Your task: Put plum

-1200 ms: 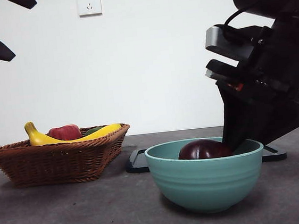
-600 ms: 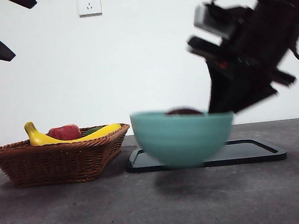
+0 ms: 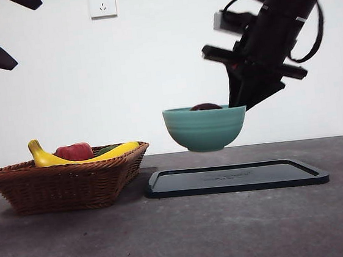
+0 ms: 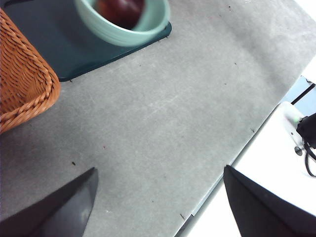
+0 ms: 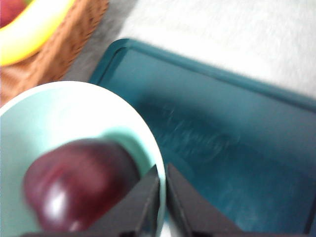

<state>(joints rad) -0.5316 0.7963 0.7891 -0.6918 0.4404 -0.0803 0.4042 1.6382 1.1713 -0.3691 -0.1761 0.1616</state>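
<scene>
Right gripper point(image 5: 162, 197) is clamped on the rim of the teal bowl point(image 3: 206, 128), which is held clear above the dark tray point(image 3: 235, 177) directly beneath, with the plum point(image 5: 79, 185) lying inside the bowl, just beside the jaws.

R. wrist cam: right gripper point(image 5: 162, 190) pinching rim of teal bowl point(image 5: 74, 106).
Jaws nearly closed, one inside, one outside rim. Plum point(image 5: 79, 185) lies in bowl, beside inner jaw. Dark tray point(image 5: 237, 148) below; wicker basket point(image 5: 74, 44) w/ banana point(image 5: 29, 29) beyond.
</scene>
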